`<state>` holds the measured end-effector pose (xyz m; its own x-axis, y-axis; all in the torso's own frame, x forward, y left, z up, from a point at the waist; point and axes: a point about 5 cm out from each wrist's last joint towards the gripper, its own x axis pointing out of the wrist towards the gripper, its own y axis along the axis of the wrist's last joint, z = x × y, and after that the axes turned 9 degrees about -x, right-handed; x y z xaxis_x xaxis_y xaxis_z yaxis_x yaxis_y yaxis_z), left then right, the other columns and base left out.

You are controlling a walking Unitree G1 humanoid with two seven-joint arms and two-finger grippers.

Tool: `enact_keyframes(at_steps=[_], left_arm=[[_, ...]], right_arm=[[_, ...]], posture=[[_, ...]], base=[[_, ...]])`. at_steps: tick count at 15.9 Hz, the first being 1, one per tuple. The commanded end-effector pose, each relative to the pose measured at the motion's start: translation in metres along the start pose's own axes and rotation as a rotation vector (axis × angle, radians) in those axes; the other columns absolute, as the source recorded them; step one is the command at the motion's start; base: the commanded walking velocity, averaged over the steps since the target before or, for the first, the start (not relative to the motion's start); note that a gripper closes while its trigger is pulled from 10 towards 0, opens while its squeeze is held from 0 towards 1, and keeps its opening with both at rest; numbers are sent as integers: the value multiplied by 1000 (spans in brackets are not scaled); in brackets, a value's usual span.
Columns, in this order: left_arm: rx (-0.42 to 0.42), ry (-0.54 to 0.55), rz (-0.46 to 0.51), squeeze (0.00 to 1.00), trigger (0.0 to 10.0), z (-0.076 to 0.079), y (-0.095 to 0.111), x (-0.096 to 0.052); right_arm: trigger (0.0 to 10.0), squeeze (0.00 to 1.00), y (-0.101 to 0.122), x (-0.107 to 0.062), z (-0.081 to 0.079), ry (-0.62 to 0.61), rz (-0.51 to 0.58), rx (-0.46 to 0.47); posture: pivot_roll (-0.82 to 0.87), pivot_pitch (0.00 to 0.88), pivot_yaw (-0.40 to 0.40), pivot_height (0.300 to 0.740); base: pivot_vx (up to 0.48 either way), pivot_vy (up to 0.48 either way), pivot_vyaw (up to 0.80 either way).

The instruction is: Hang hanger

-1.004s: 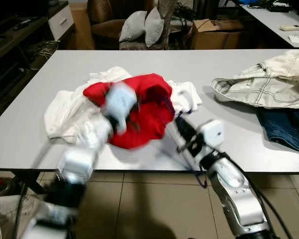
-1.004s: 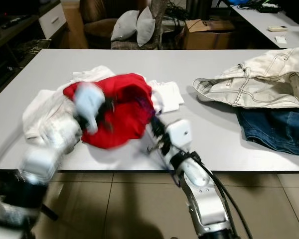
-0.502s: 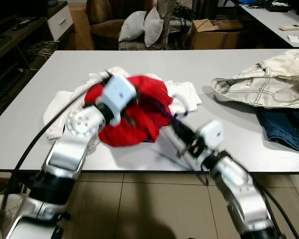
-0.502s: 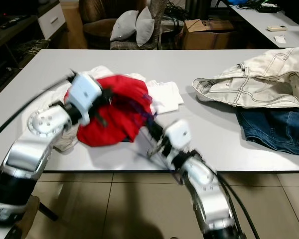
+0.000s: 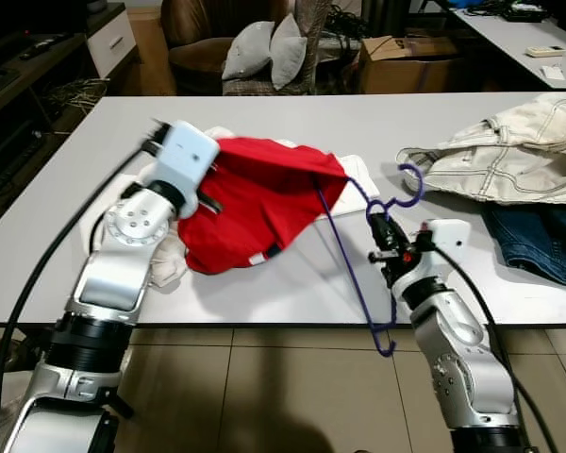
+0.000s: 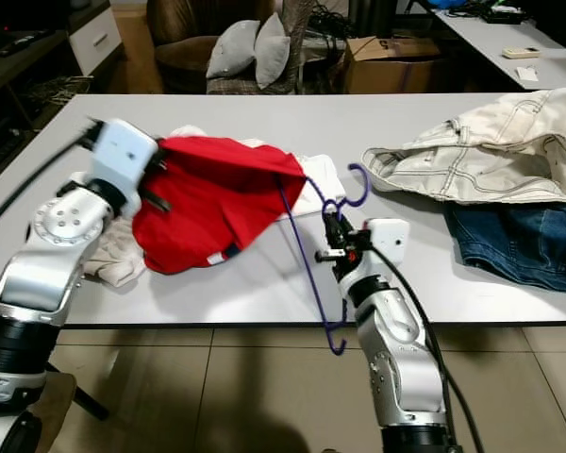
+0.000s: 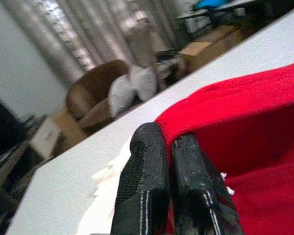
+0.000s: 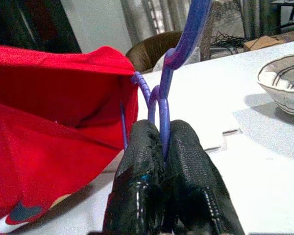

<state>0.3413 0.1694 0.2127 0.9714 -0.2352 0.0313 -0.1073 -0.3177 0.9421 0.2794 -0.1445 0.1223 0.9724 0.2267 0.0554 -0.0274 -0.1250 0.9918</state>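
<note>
One hanger [image 5: 358,255] — two pillows [image 5: 264,52]

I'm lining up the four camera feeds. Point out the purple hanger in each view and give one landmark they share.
Left eye view: purple hanger, right of centre, in the right gripper.
Right eye view: left of centre.
Left wrist view: not seen.
Right wrist view: centre, its neck between the fingers.
Shared landmark: the red garment.

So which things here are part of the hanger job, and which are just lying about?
In use:
- purple hanger, pinched in the right gripper
- red shirt, held by the left gripper

Lying about:
- white clothes under the shirt
- cream jacket
- blue jeans
- cushions and cardboard box beyond the table
</note>
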Motion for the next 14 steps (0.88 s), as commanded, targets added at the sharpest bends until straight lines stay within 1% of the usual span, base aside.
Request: enact_keyframes(at_steps=[1, 2, 3, 4, 5, 6, 7, 8, 9, 10, 11, 12, 14], left_arm=[[8, 101, -1, 0, 0, -18, 1, -2], [3, 136, -6, 0, 0, -21, -2, -3], [1, 145, -11, 0, 0, -22, -6, -5], [-10, 14, -6, 0, 0, -6, -10, -6], [4, -250, -35, 0, 2000, 27, -20, -13], [9, -280, -41, 0, 2000, 31, -21, -14], [21, -422, -66, 0, 0, 55, -29, -23], [16, -468, -82, 0, 0, 65, -33, -27], [6, -522, -110, 0, 0, 79, -38, -31], [6, -540, -113, 0, 0, 82, -39, -31], [17, -550, -115, 0, 0, 82, -40, -31], [21, -541, -111, 0, 0, 80, -39, -30], [6, -503, -77, 0, 0, 71, -31, -26]], right_arm=[[10000, 0, 9, 0, 12, -87, 36, 13], [10000, 0, 16, 2, 11, -100, 81, 28], [10000, 0, 23, 3, 10, -111, 126, 40], [10000, 0, 33, 6, 8, -106, 188, 58], [10000, 0, 45, 9, 5, -83, 260, 71], [10000, 0, 47, 9, 5, -78, 269, 72], [10000, 0, 61, 9, -4, -2, 351, -22], [10000, 0, 66, 8, -9, 39, 380, -79], [10000, 0, 56, 9, -17, 92, 329, -241], [10000, 0, 53, 8, -21, 122, 324, -284], [10000, 0, 54, 8, -24, 132, 335, -286], [10000, 0, 52, 9, -24, 124, 320, -275], [10000, 0, 43, 13, -15, 66, 235, -210]], posture=[[-72, 0, 54, 740], [-72, 0, 54, 740], [-69, 0, 53, 740], [-62, 0, 48, 740], [-59, 0, 46, 740], [-59, 0, 46, 740], [-62, 0, 48, 740], [-63, 0, 48, 740], [-65, 0, 49, 740], [-65, 0, 49, 740], [-66, 0, 48, 740], [-67, 0, 48, 740], [-66, 0, 47, 740]], base=[[0, 0, 0], [0, 0, 0], [0, 0, 0], [0, 0, 0], [0, 0, 0], [0, 0, 0], [0, 0, 0], [0, 0, 0], [0, 0, 0], [0, 0, 0], [0, 0, 0], [0, 0, 0], [0, 0, 0]])
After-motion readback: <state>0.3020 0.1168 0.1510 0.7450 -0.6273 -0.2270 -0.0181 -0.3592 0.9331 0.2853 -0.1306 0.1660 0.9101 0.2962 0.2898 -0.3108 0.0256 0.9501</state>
